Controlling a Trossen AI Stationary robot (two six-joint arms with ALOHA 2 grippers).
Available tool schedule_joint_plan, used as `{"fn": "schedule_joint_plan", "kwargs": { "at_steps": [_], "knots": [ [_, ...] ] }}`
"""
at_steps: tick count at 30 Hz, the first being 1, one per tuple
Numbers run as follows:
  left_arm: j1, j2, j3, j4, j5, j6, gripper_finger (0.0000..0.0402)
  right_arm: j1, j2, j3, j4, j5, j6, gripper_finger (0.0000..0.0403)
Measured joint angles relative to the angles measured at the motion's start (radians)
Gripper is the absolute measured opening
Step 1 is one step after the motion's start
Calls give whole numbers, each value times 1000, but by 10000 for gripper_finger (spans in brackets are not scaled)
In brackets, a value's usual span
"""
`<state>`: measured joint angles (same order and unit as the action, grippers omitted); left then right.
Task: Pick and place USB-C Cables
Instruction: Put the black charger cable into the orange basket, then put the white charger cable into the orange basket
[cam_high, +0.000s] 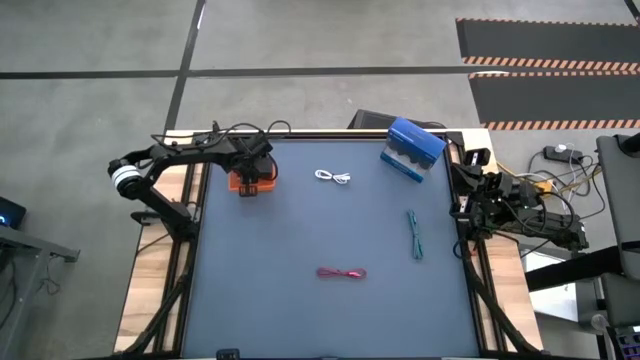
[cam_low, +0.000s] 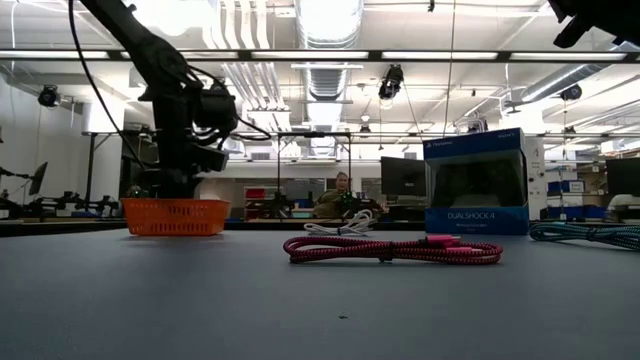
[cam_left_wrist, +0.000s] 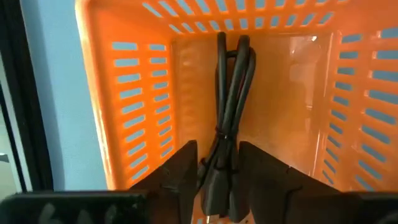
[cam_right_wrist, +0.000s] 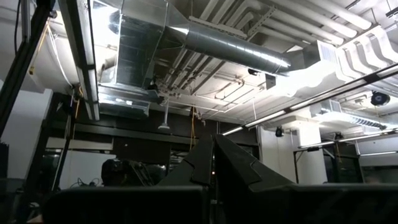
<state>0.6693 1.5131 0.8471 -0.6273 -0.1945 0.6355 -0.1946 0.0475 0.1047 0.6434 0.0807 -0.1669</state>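
My left gripper (cam_high: 252, 176) reaches down into the orange slotted tray (cam_high: 243, 186) at the table's far left and is part open around the black USB-C cable (cam_left_wrist: 231, 93). The white cable (cam_high: 332, 177) lies on the mat to the right of the tray. A teal cable (cam_high: 415, 236) lies near the right edge. The red-pink cable (cam_high: 342, 272) lies nearer the front, also seen in the low view (cam_low: 392, 249). My right gripper (cam_right_wrist: 214, 158) is shut, parked off the table's right edge (cam_high: 466, 205) and pointing up at the ceiling. My left gripper has the black cable's bundled near end (cam_left_wrist: 219, 177) between its two parted fingers (cam_left_wrist: 184, 167), coming from above into the tray. The cable runs along the line of the fingers. Its looped far end (cam_left_wrist: 231, 46) reaches the tray floor by the far wall.
A blue box (cam_high: 412, 150) stands at the table's far right, seen upright in the low view (cam_low: 476, 182). The tray's orange walls (cam_left_wrist: 134, 93) close in around my left gripper. Open dark mat (cam_high: 300, 230) lies between the cables. A person sits in the room beyond the table (cam_low: 343, 192).
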Motion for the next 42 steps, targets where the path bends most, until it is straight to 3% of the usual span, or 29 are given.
{"fn": "schedule_joint_plan", "kwargs": {
  "at_steps": [7, 17, 20, 25, 33, 42],
  "knots": [
    [-1, -57, 24, -22, -29, 7, 114, 0, 0, 0, 0, 0, 2, 9],
    [-39, -260, 75, -16, -29, -83, 114, 0, 0, 0, -3, 0, -13, 9],
    [-57, -327, 76, 53, -6, -169, 114, 0, 0, 0, -20, 0, -10, 9],
    [-94, -430, 43, 161, 137, -327, 114, 0, 0, 0, -40, 0, -9, 9],
    [-208, -540, -73, 423, 145, -425, 114, 0, 1, 0, -144, -1, 5, 9],
    [-309, -545, -177, 681, 149, -430, 114, 0, 0, -27, -180, -37, 10, 9]
  ]
}}
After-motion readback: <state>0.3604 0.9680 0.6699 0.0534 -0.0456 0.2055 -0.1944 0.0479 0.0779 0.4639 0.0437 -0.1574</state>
